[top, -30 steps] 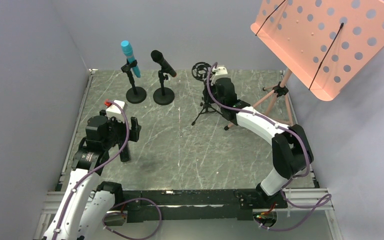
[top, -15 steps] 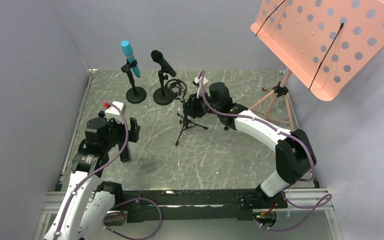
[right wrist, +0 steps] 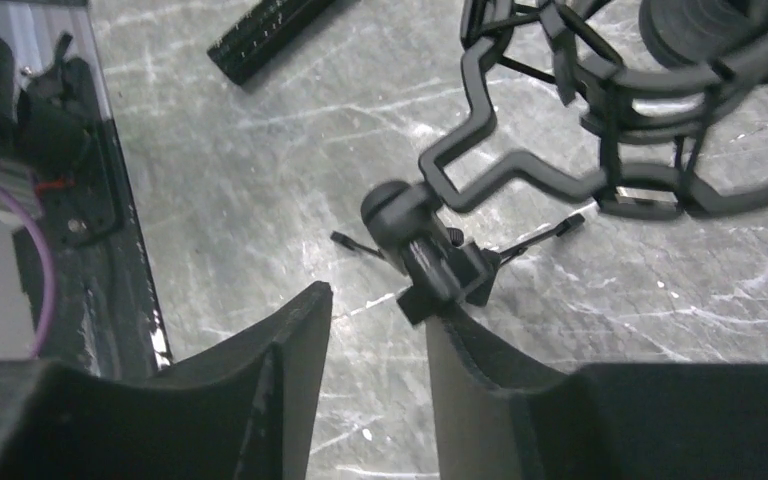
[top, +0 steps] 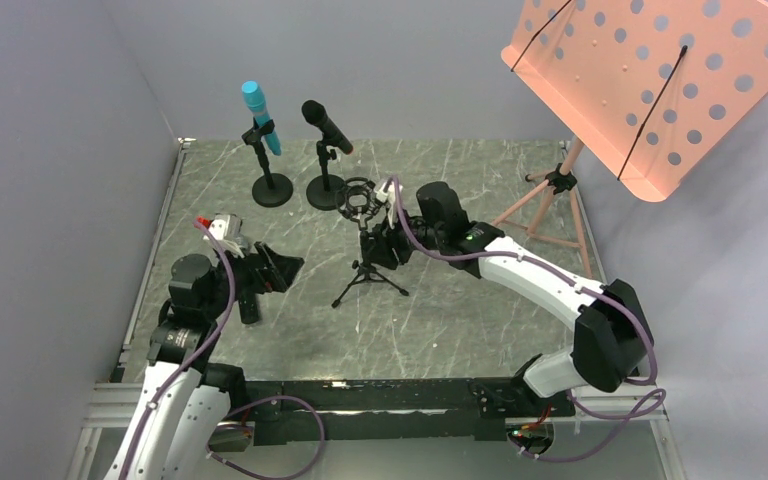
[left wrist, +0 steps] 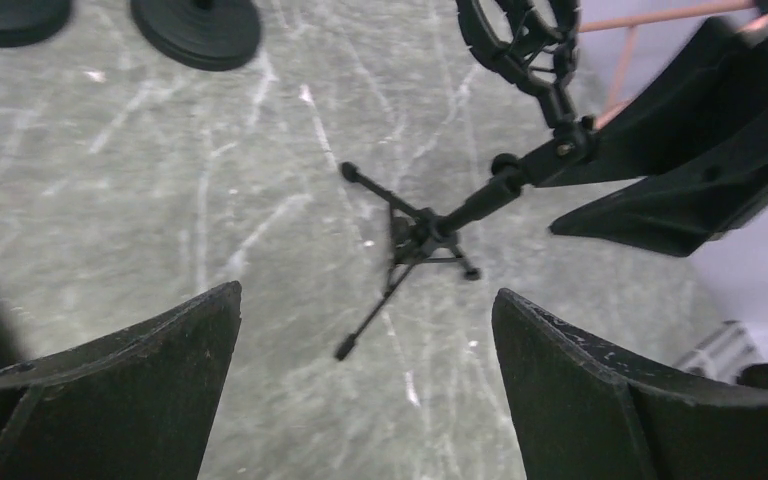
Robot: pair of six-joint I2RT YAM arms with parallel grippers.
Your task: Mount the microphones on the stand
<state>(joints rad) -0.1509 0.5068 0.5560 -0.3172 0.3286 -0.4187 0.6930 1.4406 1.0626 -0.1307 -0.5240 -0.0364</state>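
A turquoise microphone (top: 259, 117) and a black microphone (top: 326, 126) sit clipped in two round-based stands at the back left. A black tripod stand (top: 364, 270) with an empty ring-shaped shock mount (top: 358, 195) stands mid-table, leaning. My right gripper (top: 378, 245) is at its upper joint (right wrist: 425, 255). The jaws are part open with only floor between them (right wrist: 380, 300), and the joint touches one fingertip (right wrist: 445, 325). My left gripper (top: 278, 268) is wide open and empty (left wrist: 367, 295), facing the tripod (left wrist: 430, 230) from the left.
A black stick (right wrist: 270, 35) lies on the table near the left arm; what it is I cannot tell. An orange perforated music stand (top: 650, 80) towers at the back right, its legs (top: 545, 205) on the table. Grey walls close in both sides.
The right gripper has brought the tripod stand from the back right toward the table's middle and front. The left gripper has turned rightward to face it.
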